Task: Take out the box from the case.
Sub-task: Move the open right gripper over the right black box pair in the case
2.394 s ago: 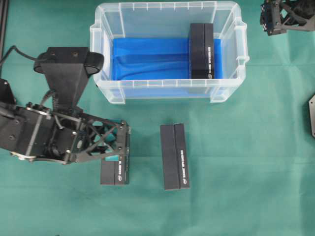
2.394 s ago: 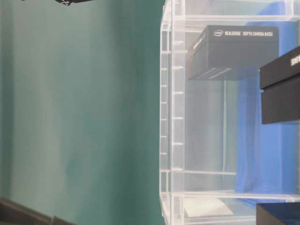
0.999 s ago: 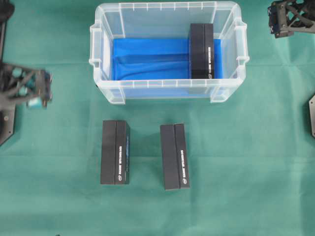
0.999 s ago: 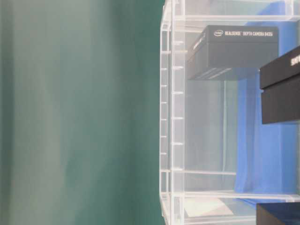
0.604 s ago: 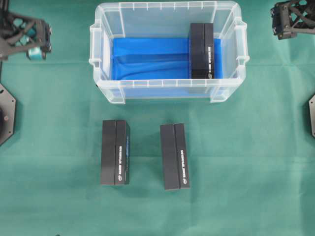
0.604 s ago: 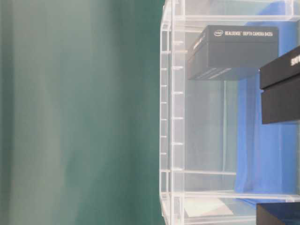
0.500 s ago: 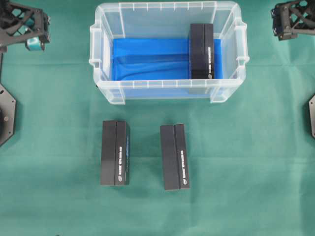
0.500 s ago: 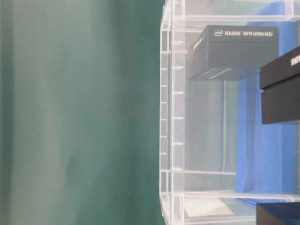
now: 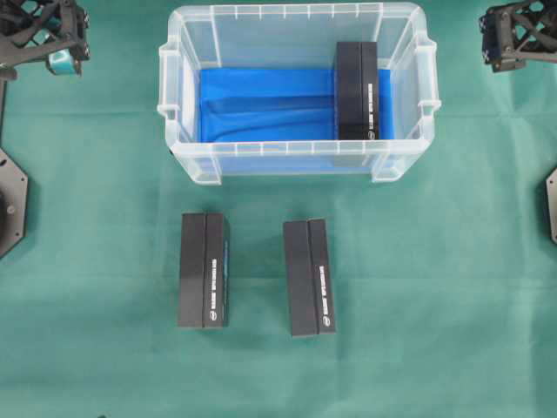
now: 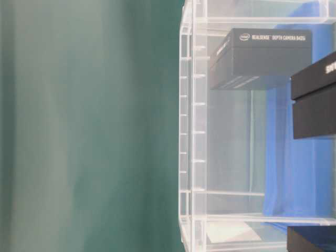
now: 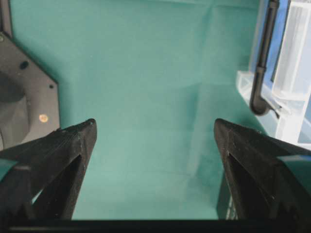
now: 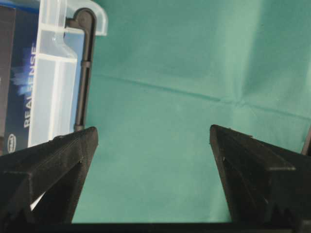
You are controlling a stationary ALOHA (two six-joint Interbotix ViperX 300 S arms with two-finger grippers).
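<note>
The case (image 9: 174,157), a clear bin with a blue lining, stands at the far middle of the green cloth. One black box (image 9: 357,91) lies inside it at the right end, also seen through the wall in the table-level view (image 10: 262,58). Two more black boxes (image 9: 204,270) (image 9: 309,277) lie on the cloth in front of the case. My left gripper (image 9: 54,39) is at the far left corner, open and empty (image 11: 153,124). My right gripper (image 9: 509,39) is at the far right corner, also open and empty (image 12: 153,128). Both are well apart from the case.
Black arm base plates sit at the left edge (image 9: 10,205) and right edge (image 9: 551,205). The case's handle corner (image 11: 291,73) shows to the right in the left wrist view. In the right wrist view it shows to the left (image 12: 53,77).
My left gripper has let go of the left box on the cloth and drawn back to the far left corner. The right gripper has barely moved. The boxes lie still.
</note>
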